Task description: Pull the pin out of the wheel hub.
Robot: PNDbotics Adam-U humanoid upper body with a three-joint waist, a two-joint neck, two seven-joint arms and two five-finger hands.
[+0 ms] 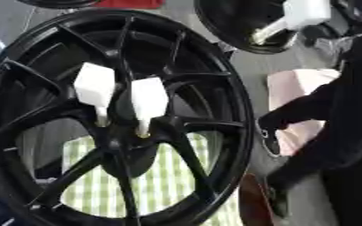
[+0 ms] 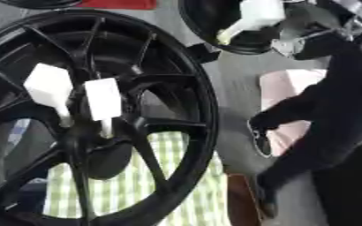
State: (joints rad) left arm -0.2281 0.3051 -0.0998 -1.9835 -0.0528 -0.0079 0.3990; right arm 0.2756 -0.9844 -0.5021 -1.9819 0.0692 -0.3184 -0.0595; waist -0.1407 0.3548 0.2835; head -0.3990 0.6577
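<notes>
A: What sits in the large black spoked alloy wheel (image 1: 115, 119)?

B: Two white blocky plastic pins (image 1: 95, 86) (image 1: 149, 99), side by side in its hub, stems pointing down. Green-checked cloth (image 1: 176, 176) shows through the lower spokes.

A: And right of that wheel?

B: Bare grey floor, then a pink cloth and a person's black-trousered legs. A second black wheel (image 2: 238, 26) lies above, the robot's right hand in front of it holding another white pin (image 2: 254, 15).
</notes>
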